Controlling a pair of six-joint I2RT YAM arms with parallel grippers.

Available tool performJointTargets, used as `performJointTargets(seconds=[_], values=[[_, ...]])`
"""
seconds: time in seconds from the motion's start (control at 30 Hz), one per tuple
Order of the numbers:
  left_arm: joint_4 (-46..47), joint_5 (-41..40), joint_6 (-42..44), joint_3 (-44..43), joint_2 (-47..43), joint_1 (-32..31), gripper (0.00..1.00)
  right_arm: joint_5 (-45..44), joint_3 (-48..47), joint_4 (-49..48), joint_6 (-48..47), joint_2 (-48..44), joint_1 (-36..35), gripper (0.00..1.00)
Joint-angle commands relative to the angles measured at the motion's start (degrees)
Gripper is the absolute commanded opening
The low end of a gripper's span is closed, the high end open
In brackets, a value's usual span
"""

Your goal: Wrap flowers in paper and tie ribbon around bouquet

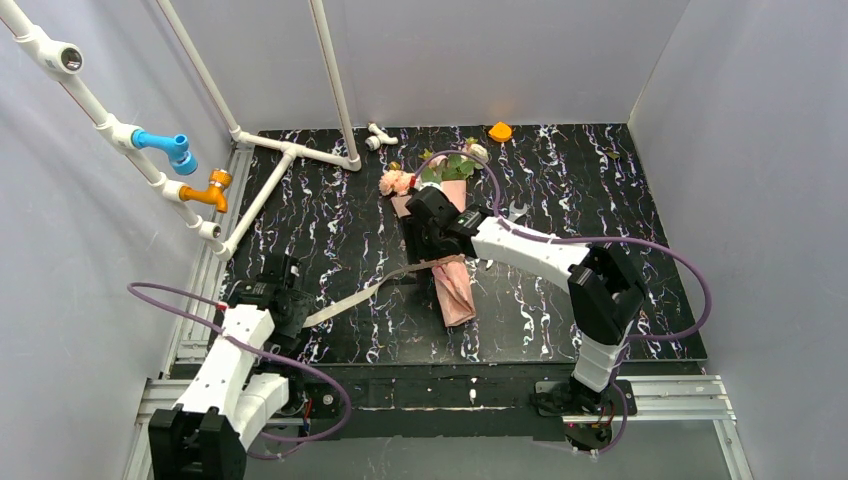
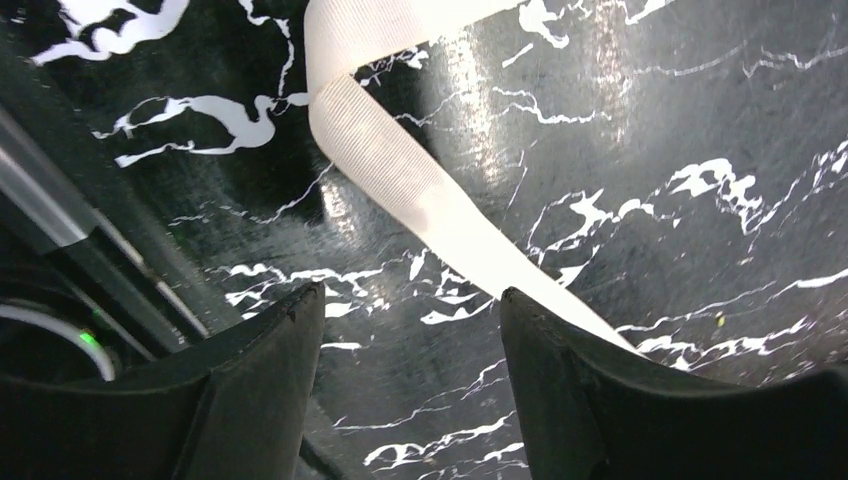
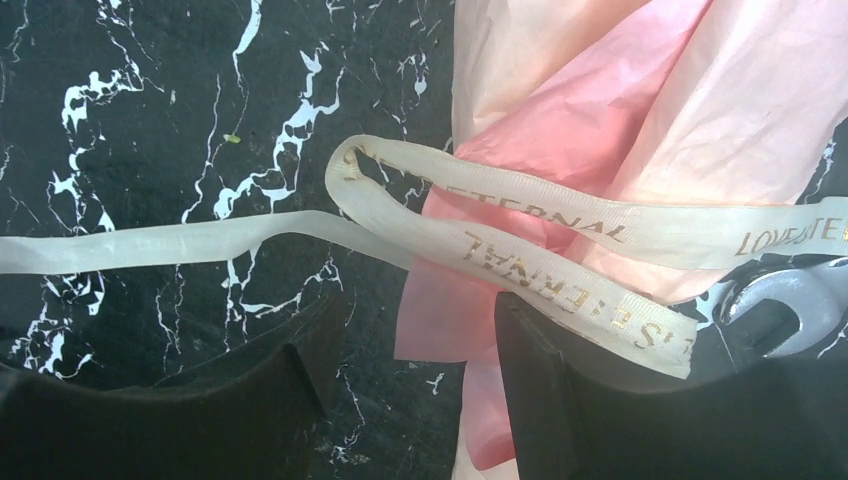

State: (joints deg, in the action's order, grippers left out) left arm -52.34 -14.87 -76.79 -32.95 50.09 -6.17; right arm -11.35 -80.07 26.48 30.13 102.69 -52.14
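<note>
Ribbon (image 1: 365,292) runs from the bouquet (image 1: 457,290), lying mid-way across the tabletop (image 1: 600,200) with blooms toward the far edge, out to the near left corner. The left fingers (image 2: 260,380) stand parted over the table beside it, apparently ready to pinch it. The right fingers (image 3: 590,390), also parted, hover beside the looped ribbon over the paper (image 3: 620,90), probably to guard the loop.
</note>
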Motion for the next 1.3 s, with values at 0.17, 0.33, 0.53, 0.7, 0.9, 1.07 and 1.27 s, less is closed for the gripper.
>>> performJointTargets(seconds=[0.17,0.33,0.53,0.7,0.9,1.07,1.27], values=[[14.29,7.21,3.99,7.47,4.02,10.47,0.63,0.11,1.53,-1.87,0.63,-5.17,0.11,0.64],[16.01,6.52,5.44,7.94,6.61,11.75,0.41,-0.06,1.99,-2.19,0.66,-7.13,0.17,0.64],[23.62,9.96,9.09,12.16,4.07,12.33,0.0,-0.24,1.47,-2.4,0.64,-8.37,0.28,0.65],[22.6,17.92,17.2,9.44,-0.21,11.95,0.0,-2.0,1.32,-2.88,0.52,-9.09,0.75,0.64],[14.37,26.6,27.38,0.75,0.08,8.28,0.0,-5.9,0.55,-4.5,-1.23,-10.43,3.11,0.65],[6.13,31.6,35.12,-9.2,2.98,-0.12,0.0,-7.21,0.76,-4.73,-2.77,-10.92,6.81,0.66],[-0.89,42.78,39.45,-21.26,3.04,-7.01,0.0,-7.46,2.01,-4.25,-3.19,-11.75,10.3,0.65]])
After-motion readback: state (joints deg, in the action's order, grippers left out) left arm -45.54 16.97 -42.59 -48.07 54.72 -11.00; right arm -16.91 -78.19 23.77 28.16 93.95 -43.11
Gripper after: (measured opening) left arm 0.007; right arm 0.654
